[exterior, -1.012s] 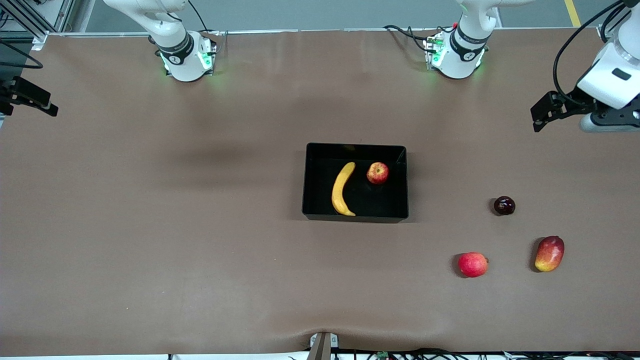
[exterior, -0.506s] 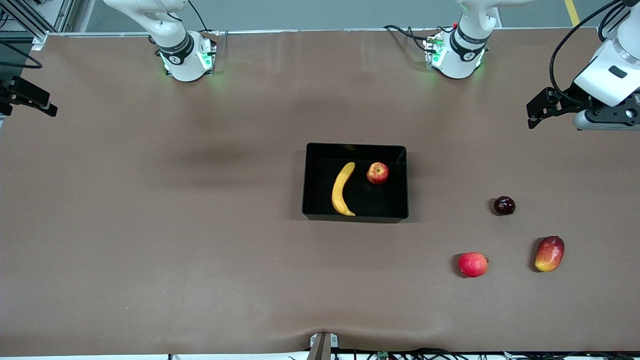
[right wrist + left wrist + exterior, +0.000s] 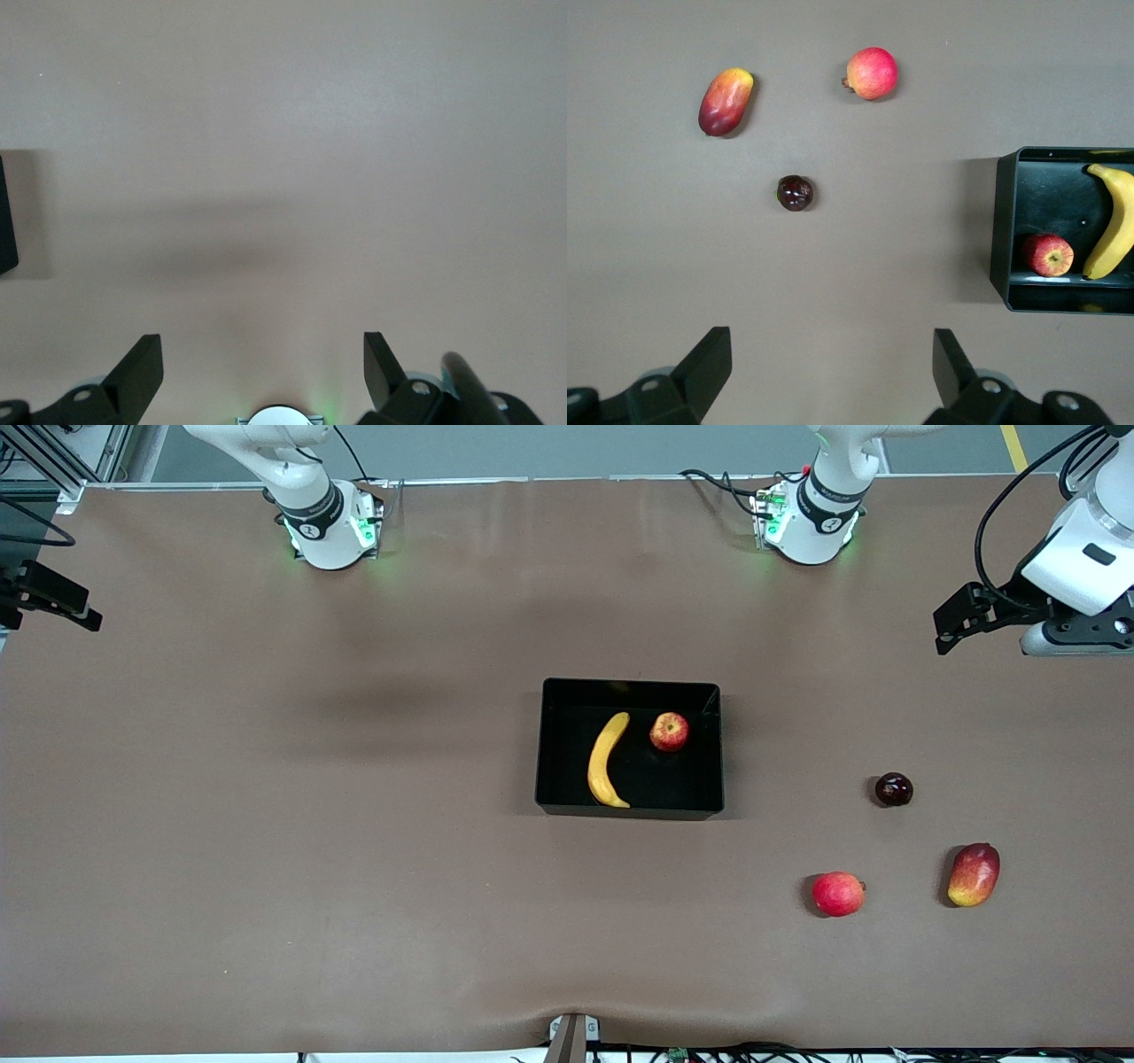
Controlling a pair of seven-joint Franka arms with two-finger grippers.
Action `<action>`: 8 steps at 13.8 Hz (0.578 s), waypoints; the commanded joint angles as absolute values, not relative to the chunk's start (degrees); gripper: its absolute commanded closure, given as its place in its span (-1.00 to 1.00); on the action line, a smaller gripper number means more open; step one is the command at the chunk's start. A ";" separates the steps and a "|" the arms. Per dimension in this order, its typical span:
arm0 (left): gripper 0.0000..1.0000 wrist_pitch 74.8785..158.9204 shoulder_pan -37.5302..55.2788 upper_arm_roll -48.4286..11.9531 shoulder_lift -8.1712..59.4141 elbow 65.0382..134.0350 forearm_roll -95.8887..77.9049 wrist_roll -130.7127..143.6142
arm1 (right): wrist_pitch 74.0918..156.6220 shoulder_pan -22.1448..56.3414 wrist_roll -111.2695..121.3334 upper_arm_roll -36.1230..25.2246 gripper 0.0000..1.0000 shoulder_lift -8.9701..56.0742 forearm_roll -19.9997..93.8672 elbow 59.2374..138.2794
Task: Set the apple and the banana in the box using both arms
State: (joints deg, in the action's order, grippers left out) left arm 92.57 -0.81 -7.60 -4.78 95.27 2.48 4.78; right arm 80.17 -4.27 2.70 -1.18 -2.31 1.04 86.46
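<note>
— Where have the two fruits ended up?

— Both lie in the box (image 3: 549, 748), which sits mid-table. The banana (image 3: 606, 760) runs lengthwise near the middle of the box, its darker end pointing toward the bases. The apple (image 3: 669, 732) rests just beside the banana's upper half, toward the left arm's end of the box, a narrow gap between them.

— And the left arm?

— It is drawn up high over the table's edge at its own end, well apart from the box. The left gripper (image 3: 833, 376) points down at bare tabletop, fingers (image 3: 709, 363) spread wide with nothing between them. From the wrist camera the box shows off to one side with the apple and banana inside.

— The right one?

— Pulled right out to the other end of the table, also well apart from the box. The right gripper (image 3: 263, 376) faces down over bare brown surface, jaws wide apart and empty; a corner of the box just shows at the frame edge.

— Anything else on the table?

— Three loose fruits, all toward the left arm's end from the box: a dark plum (image 3: 893, 789), a pinkish-red round fruit (image 3: 837, 894) and a mango (image 3: 974, 874), the last two nearer the front camera than the box.
</note>
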 commanded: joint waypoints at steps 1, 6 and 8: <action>-1.00 92.29 -0.97 -7.47 -4.49 94.23 1.84 4.93 | 79.45 -4.31 3.16 -0.79 -1.00 -2.37 0.18 85.78; -1.00 92.20 -0.97 -7.56 -3.87 93.69 1.23 4.57 | 79.63 -4.57 3.16 -0.88 -1.00 -2.29 0.26 85.78; -1.00 91.59 -0.97 -7.65 -3.87 93.60 1.14 4.57 | 79.54 -4.40 3.16 -0.88 -1.00 -2.29 0.61 85.78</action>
State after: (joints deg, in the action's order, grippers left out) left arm 92.61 -0.81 -7.59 -4.28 94.88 2.44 4.78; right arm 80.14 -4.27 2.70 -1.17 -2.31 1.04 86.46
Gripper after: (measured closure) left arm 0.000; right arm 0.000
